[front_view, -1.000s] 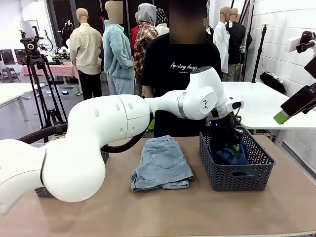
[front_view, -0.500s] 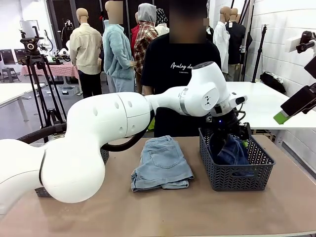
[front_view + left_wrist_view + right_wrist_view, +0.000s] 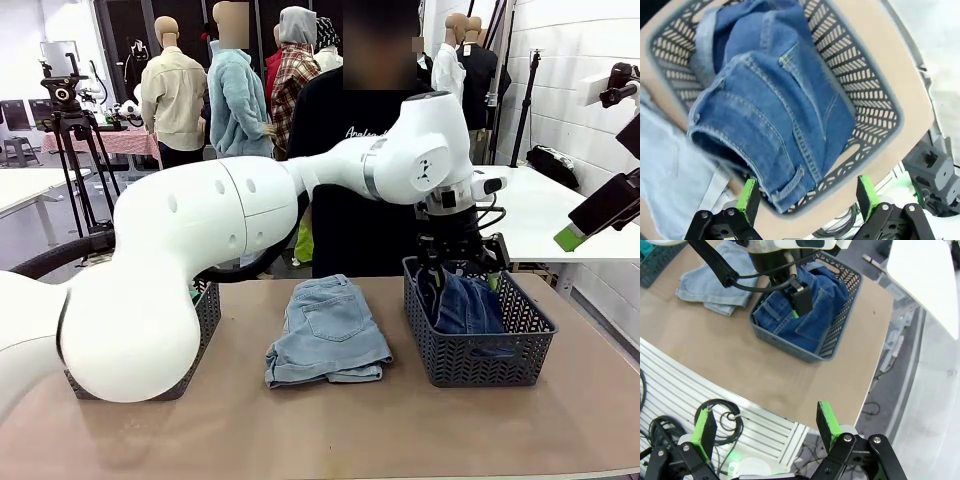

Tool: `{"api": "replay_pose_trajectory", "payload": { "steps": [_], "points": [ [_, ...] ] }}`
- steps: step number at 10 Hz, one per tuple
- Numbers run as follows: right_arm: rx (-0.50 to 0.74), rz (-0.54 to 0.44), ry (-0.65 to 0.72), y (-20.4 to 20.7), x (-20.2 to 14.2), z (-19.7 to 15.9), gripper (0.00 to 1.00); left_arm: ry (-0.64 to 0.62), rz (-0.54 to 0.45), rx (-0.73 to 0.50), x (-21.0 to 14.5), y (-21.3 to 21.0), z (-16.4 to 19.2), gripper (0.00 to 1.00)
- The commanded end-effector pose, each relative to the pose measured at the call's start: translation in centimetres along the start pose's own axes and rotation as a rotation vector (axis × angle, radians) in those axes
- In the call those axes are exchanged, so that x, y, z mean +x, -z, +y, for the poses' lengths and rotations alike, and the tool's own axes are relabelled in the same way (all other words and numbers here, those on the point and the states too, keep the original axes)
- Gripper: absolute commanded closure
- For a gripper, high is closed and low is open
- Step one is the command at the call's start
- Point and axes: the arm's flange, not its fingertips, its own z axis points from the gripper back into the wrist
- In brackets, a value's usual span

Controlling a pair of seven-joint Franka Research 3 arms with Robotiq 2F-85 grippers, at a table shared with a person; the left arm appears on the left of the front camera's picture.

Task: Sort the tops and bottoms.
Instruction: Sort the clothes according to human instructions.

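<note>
Two denim pairs are in sight: one binned, one not.

Far left: a dark mesh left basket (image 3: 208, 320) sits mostly behind my own arm. I cannot tell what is in it, so the tops are unaccounted for.

Centre: the light shorts (image 3: 328, 330) lie folded flat on the bench (image 3: 300, 430), close beside the right basket. The denim is faded and pale, with a patch pocket facing up and stitched seams. It looks soft and limp, with stacked layers at the near hem. I judge this pair is still to be sorted.

Right of centre: the right basket (image 3: 478, 352) is grey plastic lattice, rectangular, with slotted walls. The dark shorts (image 3: 770, 115) lie bunched inside it. They are heavier indigo denim with tan topstitching, and a belt loop rides near the rim. I count this pair as placed.

Above it: the left claw (image 3: 806, 196) hangs over the basket with its green pads spread wide. It grips nothing, and the denim sits below the pads.

Far right: the right claw (image 3: 765, 427) is parked off the bench edge, jaws fully apart and empty.

Estimate: the bottoms are about half done, pending what the left basket hides. The limp fabric will likely sag and unfold when pinched, so I would take the stacked hem.
</note>
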Motion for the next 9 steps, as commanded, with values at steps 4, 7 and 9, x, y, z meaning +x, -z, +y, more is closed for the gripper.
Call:
{"api": "replay_pose_trajectory", "payload": {
  "steps": [4,7,9],
  "points": [
    [0.006,-0.003,-0.005,0.1,0.28,-0.07,0.0,0.049,-0.082,-0.044,-0.38,-0.9,-0.21,0.0],
    [0.006,-0.003,-0.005,0.1,0.28,-0.07,0.0,-0.009,-0.016,0.019,0.03,-1.11,0.01,0.0],
    [0.006,-0.003,-0.005,0.1,0.28,-0.07,0.0,-0.009,-0.016,0.019,0.03,-1.11,0.01,0.0]
  ]
}}
